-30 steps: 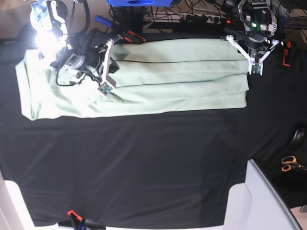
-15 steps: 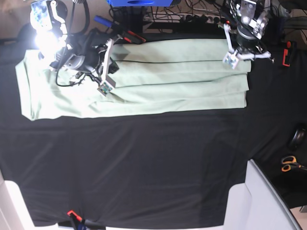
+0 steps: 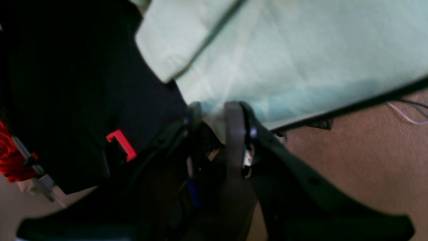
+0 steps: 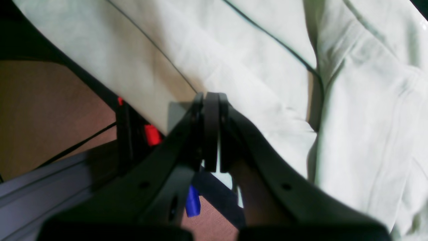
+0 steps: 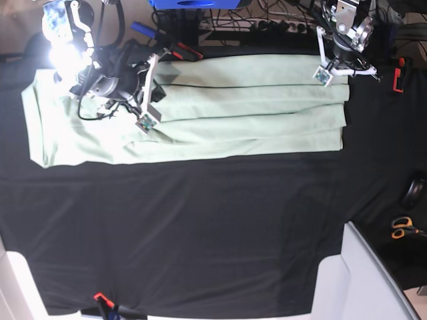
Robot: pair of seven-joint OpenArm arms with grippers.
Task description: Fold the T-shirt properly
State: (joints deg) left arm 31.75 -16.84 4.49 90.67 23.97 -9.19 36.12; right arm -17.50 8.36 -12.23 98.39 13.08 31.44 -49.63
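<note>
The pale mint-green T-shirt lies in long lengthwise folds along the far side of the black-covered table. My left gripper is at its far right corner. In the left wrist view this gripper is part open over the T-shirt at the table's edge. My right gripper rests over the shirt's far edge toward the left. In the right wrist view it is shut with the pads together, and the T-shirt lies behind it. No cloth shows between the pads.
Red clamps grip the far table edge. A bright lamp glares at the far left. Cables run behind the table. Scissors lie at the right, next to a white panel.
My left arm has turned and come down a little over the shirt's right end and is now at the far right corner. The right arm has not moved.
</note>
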